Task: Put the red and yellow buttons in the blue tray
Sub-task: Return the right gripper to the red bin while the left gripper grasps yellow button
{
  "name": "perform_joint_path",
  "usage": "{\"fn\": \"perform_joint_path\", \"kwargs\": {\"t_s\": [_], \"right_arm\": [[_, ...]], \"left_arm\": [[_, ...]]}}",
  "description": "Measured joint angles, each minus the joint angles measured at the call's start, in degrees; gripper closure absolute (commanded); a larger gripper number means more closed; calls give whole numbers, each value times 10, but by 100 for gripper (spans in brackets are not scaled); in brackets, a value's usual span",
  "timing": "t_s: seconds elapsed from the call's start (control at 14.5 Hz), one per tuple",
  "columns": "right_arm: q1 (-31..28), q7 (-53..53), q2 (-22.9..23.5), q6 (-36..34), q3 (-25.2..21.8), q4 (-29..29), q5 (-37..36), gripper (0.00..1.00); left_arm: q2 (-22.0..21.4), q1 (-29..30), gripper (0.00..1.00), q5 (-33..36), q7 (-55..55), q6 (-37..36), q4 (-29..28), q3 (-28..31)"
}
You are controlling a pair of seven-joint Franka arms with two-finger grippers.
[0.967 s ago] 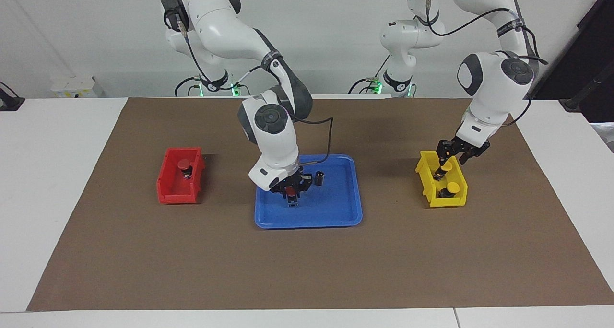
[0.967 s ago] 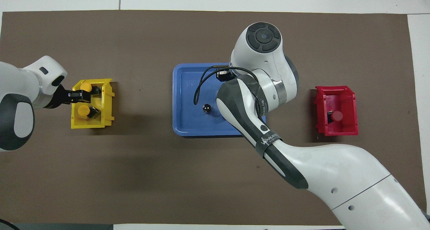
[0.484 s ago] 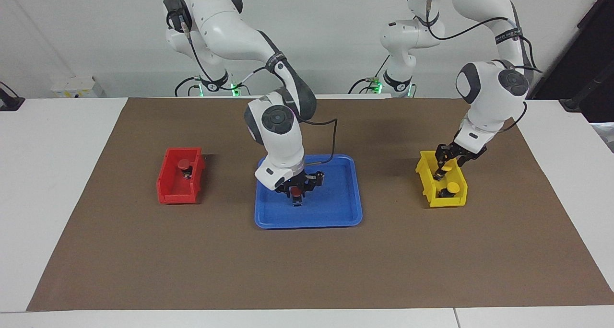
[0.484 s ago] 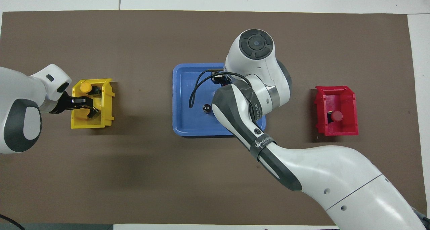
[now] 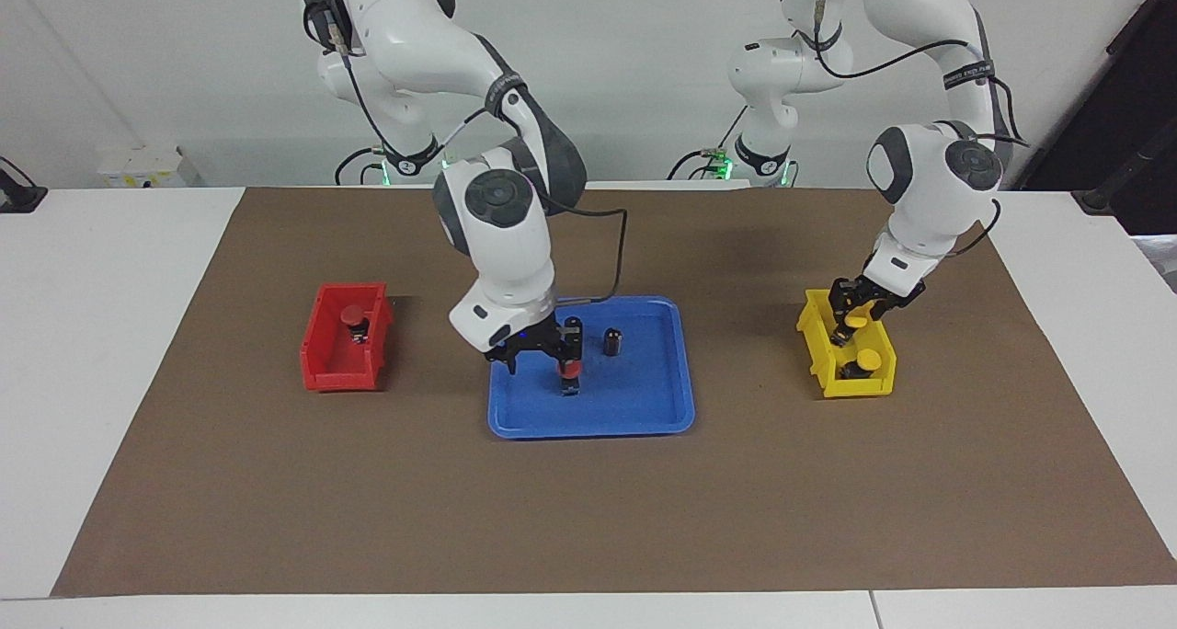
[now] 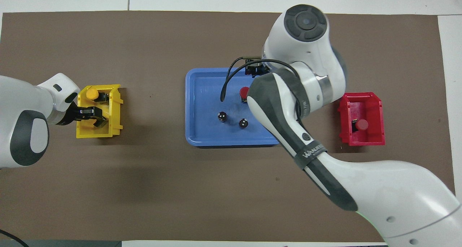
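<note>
The blue tray (image 5: 644, 399) (image 6: 202, 95) lies mid-table. One red button (image 5: 570, 370) (image 6: 244, 92) stands in it. My right gripper (image 5: 541, 346) is open just above the tray, beside that button and apart from it; the arm hides it in the overhead view. The other red button (image 5: 351, 314) (image 6: 362, 124) is in the small red bin (image 5: 342, 367) (image 6: 375, 111). My left gripper (image 5: 853, 321) (image 6: 93, 116) is open, low in the yellow bin (image 5: 860, 388) (image 6: 114, 109), around one yellow button (image 5: 857, 319). The second yellow button (image 5: 864, 362) (image 6: 92, 93) lies beside it.
Two dark capless cylinders (image 6: 222, 116) (image 6: 243, 123) stand in the tray nearer to the robots than the red button; one shows in the facing view (image 5: 613, 342). A brown mat (image 5: 588, 519) covers the table. The right arm's cable hangs over the tray.
My right gripper let go of the red button in the tray, rose and shifted toward the red bin. My left gripper sank lower in the yellow bin over the nearer yellow button.
</note>
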Motion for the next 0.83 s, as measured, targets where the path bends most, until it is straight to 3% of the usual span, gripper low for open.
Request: {"fn": "perform_joint_path", "kwargs": {"t_s": [0.14, 0.21, 0.35, 0.41, 0.62, 0.83], "right_arm": [[-60, -83, -49, -40, -1, -28, 0, 22], [-91, -124, -73, -54, -1, -56, 0, 22], [-139, -185, -118, -57, -1, -133, 1, 24], [-154, -199, -136, -52, -1, -172, 1, 26], [-184, -223, -175, -11, -1, -269, 0, 28], [-208, -260, -194, 39, -1, -329, 0, 31]], "left_arm": [[0, 0, 36, 0, 0, 8, -4, 0], [0, 0, 45, 0, 0, 10, -5, 0], [0, 0, 71, 0, 0, 12, -5, 0], [0, 0, 78, 0, 0, 12, -6, 0], [0, 0, 89, 0, 0, 12, -6, 0], [0, 0, 94, 0, 0, 9, -3, 0]]}}
